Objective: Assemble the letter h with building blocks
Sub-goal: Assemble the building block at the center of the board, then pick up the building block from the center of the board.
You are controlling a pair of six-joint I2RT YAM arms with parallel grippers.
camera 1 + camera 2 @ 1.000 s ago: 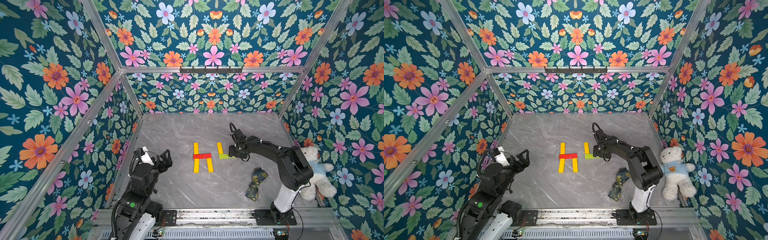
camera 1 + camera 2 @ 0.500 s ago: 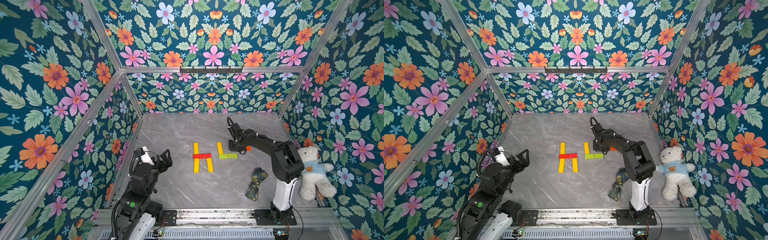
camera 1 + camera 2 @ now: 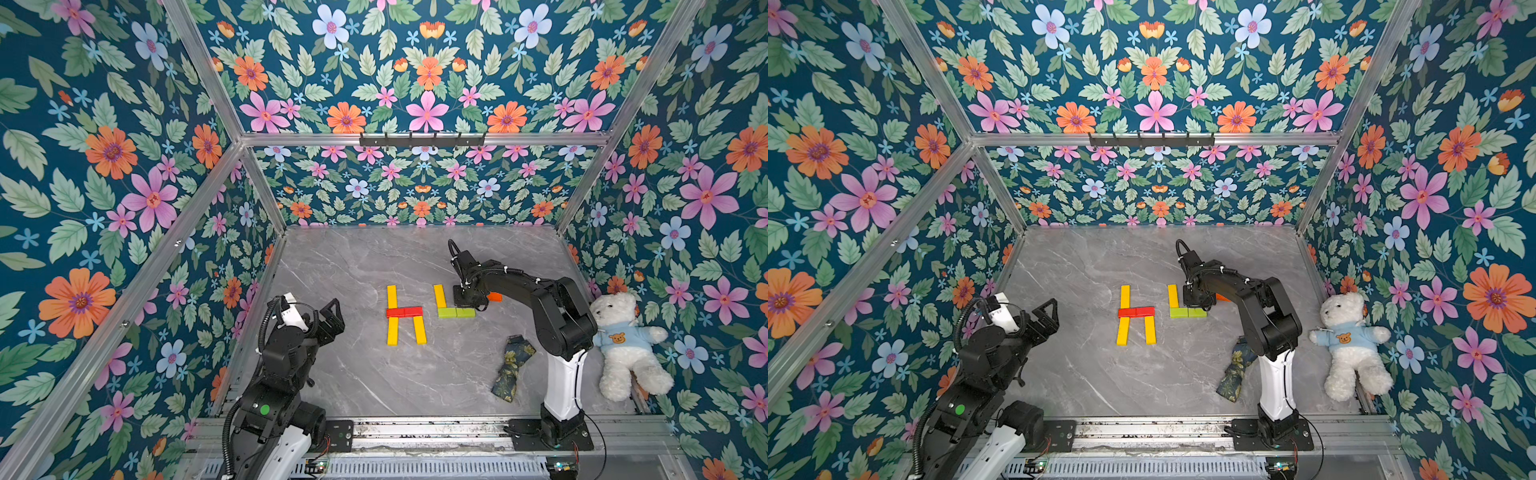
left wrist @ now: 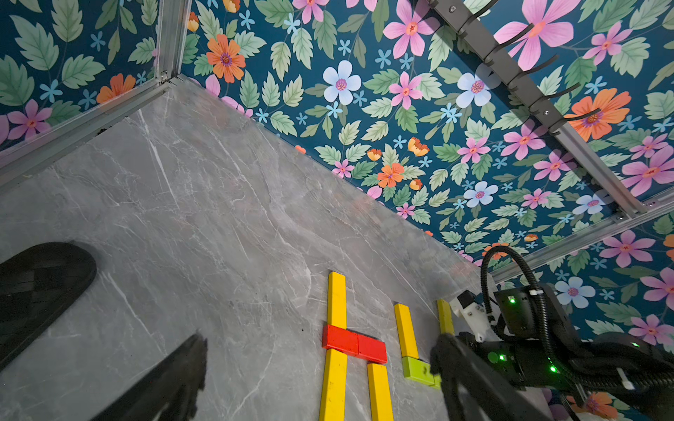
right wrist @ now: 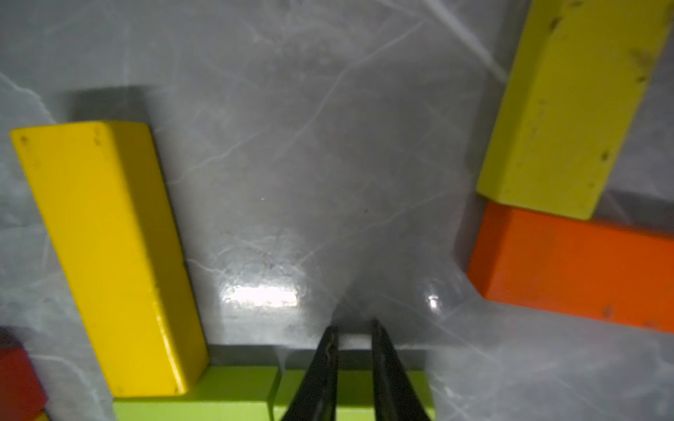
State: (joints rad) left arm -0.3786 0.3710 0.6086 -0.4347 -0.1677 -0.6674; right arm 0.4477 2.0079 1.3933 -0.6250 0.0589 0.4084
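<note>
You see 1 letter h [image 3: 392, 328] on the table [image 3: 357, 374], 5 yellow blocks [image 4: 406, 330], 2 red blocks [image 3: 404, 311], 2 lime-green blocks [image 3: 456, 312], 1 orange block [image 3: 494, 296], right gripper [image 5: 352, 330] low over the lime-green pair, pinched closed, empty, left gripper [image 3: 334, 318] raised by its base, jaws wide.

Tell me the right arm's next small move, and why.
Probably open and shift across to the orange block. The right gripper is shut on nothing by the green crossbar. That bar has only a yellow upright above it and no leg below yet. The orange block lies loose close beside the gripper, so it looks like the nearest piece to fetch.
</note>
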